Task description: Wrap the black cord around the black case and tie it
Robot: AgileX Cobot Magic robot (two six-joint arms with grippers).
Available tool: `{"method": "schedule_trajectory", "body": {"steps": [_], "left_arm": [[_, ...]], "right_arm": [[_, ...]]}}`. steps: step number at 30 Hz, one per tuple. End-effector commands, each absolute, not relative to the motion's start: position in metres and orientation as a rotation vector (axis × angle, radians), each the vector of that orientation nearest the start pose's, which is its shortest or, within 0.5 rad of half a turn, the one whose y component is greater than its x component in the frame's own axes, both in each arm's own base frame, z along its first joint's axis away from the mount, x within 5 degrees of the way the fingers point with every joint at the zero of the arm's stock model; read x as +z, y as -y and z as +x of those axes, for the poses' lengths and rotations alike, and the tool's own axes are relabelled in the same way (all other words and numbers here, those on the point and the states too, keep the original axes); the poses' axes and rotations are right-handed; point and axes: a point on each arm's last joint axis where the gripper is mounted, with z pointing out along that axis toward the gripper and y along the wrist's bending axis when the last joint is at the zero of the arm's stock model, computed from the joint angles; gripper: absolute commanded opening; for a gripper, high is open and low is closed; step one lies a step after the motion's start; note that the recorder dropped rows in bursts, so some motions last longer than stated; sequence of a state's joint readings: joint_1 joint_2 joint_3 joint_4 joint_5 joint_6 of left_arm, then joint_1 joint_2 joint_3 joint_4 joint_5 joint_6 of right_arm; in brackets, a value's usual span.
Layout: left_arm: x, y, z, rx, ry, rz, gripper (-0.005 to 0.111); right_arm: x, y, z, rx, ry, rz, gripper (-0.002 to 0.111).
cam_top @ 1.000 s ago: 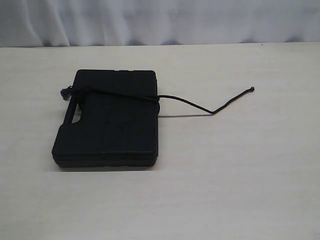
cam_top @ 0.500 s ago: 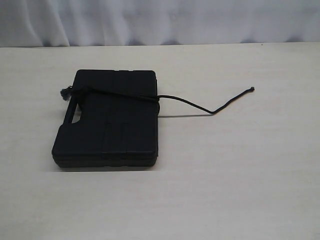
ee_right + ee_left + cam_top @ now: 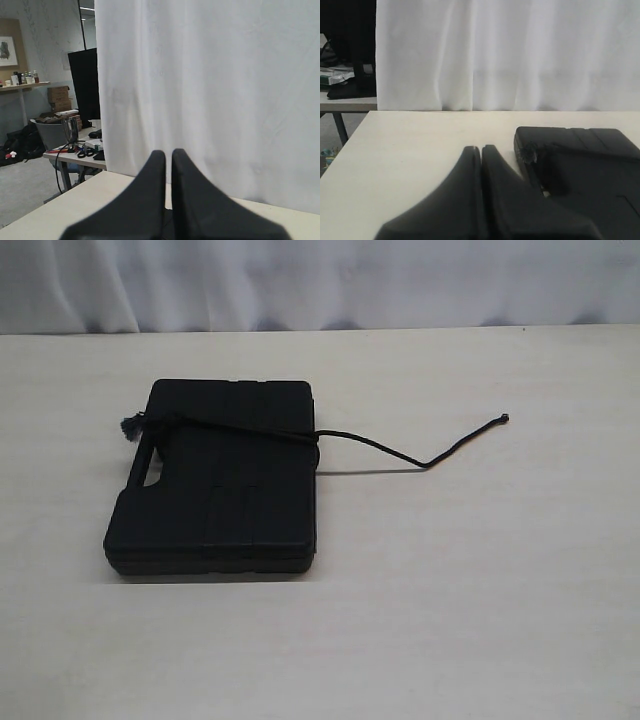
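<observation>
The black case (image 3: pixel 215 480) lies flat on the pale table (image 3: pixel 480 590), left of centre, handle slot on its left side. The black cord (image 3: pixel 400 452) crosses the case's upper lid from a frayed grey knot (image 3: pixel 131 425) at the left edge, then trails right over the table to a small knotted tip (image 3: pixel 503 419). Neither arm shows in the exterior view. My left gripper (image 3: pixel 481 148) is shut and empty, with the case (image 3: pixel 590 165) and the frayed knot (image 3: pixel 526 153) just beyond it. The right gripper (image 3: pixel 169 152) is shut with nothing in it, facing a white curtain.
A white curtain (image 3: pixel 320 285) hangs behind the table's far edge. The right wrist view shows an office with desks and a dark monitor (image 3: pixel 84 87) past the table. The left wrist view shows the table's side edge (image 3: pixel 350 140) and floor beyond.
</observation>
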State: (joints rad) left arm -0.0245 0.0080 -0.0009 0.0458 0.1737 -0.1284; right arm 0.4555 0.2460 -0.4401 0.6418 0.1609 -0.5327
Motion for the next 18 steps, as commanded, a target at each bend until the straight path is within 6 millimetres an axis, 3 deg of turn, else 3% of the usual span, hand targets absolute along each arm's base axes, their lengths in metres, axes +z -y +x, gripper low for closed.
{"method": "schedule_trajectory", "body": {"steps": [1,6,18], "left_arm": [[0.1939,0.0003,0.0558,-0.022,-1.696,-0.005,0.0],[0.1859,-0.0001,0.0544,0.011,-1.785,0.028,0.0],[0.1859,-0.0001,0.0544,0.02,-1.785,0.038,0.0]], "right_arm": [[0.3321,-0.0341,0.0494,0.532,-1.404,-0.329,0.004],[0.3321,-0.0341,0.0494,0.532,-1.404,-0.329,0.004],[0.3321,-0.0341,0.0494,0.532,-1.404,-0.329,0.004]]}}
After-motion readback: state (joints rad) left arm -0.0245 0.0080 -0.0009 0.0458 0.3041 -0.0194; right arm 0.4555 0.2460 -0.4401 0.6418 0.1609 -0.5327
